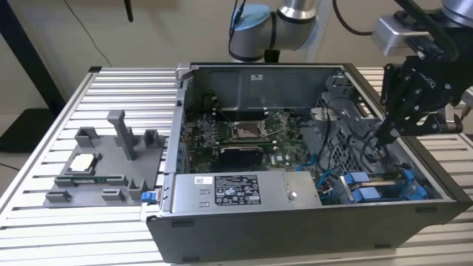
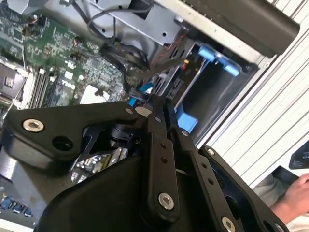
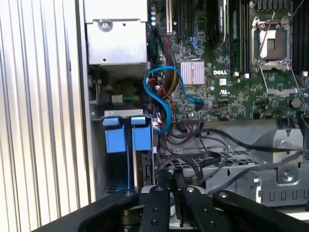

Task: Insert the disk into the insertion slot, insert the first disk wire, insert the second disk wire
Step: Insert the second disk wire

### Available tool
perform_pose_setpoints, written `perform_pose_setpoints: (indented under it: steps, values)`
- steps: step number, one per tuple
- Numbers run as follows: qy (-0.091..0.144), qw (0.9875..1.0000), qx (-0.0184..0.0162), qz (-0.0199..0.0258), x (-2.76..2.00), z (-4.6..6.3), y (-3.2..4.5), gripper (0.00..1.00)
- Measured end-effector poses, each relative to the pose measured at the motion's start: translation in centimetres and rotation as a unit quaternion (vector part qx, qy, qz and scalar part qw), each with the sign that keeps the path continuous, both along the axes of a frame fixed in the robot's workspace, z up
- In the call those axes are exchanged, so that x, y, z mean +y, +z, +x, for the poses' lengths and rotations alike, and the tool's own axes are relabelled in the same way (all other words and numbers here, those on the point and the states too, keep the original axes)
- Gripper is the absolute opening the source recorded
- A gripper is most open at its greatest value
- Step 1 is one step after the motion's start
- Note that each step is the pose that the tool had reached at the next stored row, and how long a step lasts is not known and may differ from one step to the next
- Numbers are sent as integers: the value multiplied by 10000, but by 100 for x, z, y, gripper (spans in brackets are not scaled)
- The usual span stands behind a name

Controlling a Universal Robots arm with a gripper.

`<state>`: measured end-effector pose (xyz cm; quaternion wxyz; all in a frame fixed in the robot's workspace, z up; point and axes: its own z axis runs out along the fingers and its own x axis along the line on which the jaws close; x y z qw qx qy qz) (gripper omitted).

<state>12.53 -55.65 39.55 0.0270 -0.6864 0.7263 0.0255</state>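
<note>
The open computer case [image 1: 185,111] lies on the slatted table. In its drive bay, at the exterior view's right, two blue carriers [image 1: 367,187] sit side by side; the first wrist view shows their blue handles [image 3: 124,138]. Which one holds the disk I cannot tell. My gripper [image 1: 382,137] hangs just above the bay, next to the metal cage. In the second wrist view its fingers [image 2: 153,113] are pressed together, with a black disk wire [image 2: 120,63] at their tips. The gripper [image 3: 171,182] also appears in the first wrist view, with black cables beside it.
The motherboard [image 1: 244,136] fills the case floor and the silver power supply [image 1: 244,191] lies along the front. A looped blue cable [image 3: 159,96] hangs near the bay. A grey fixture [image 1: 103,160] with small parts stands at the exterior view's left. A person's hand [image 2: 294,198] rests beyond the case.
</note>
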Motion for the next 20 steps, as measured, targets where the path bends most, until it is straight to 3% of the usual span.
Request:
perform_pose_setpoints:
  steps: [6,16,20]
  values:
    - [1,10000,-1,2,0,-238,-84,16]
    - [79,10000,-3,1,-13,-195,-119,16]
    - [137,9999,-1,-1,-39,-157,-177,16]
